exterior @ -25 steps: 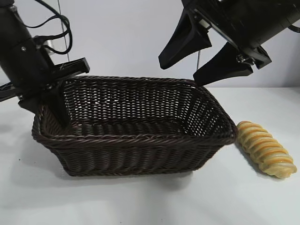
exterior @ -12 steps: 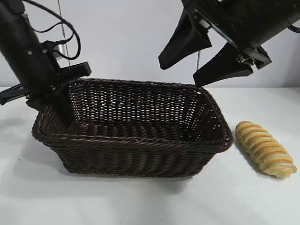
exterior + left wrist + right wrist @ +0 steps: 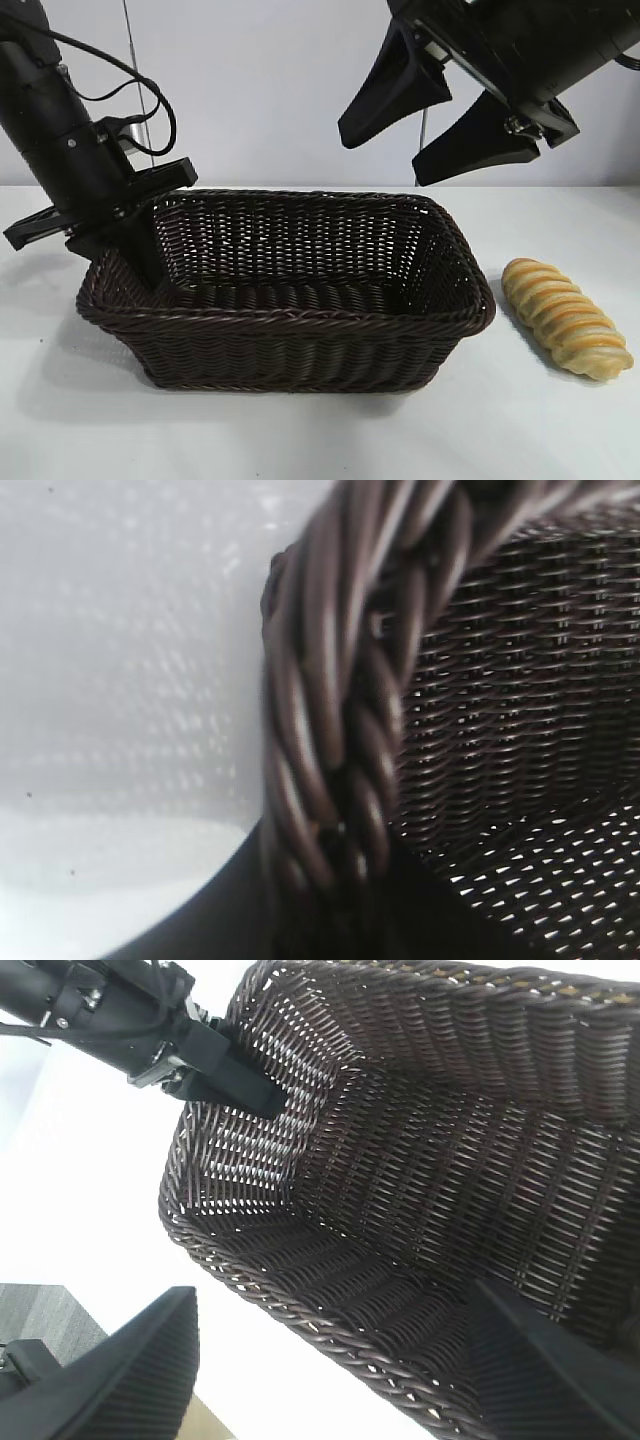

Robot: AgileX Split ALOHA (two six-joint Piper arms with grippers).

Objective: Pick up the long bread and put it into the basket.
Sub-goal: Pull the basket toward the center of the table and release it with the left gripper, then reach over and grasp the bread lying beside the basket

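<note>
Lying on the table: the long bread (image 3: pixel 566 318), just beside the right end of the basket (image 3: pixel 300 320), outside of it and not held.
Basket: stands on the white table (image 3: pixel 320 440), nothing inside it.
Left gripper (image 3: pixel 130 240): at the basket's left rim, one finger inside the wall; how far it is open I cannot tell.
Right gripper (image 3: pixel 440 125): hangs above the basket's right part, jaws wide apart, holding nothing.

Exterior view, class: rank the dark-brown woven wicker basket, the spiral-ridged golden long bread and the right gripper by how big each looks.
1. The dark-brown woven wicker basket, largest.
2. The right gripper with black fingers; it hangs nearer the camera, so its rank is unsure.
3. The spiral-ridged golden long bread, smallest.
</note>
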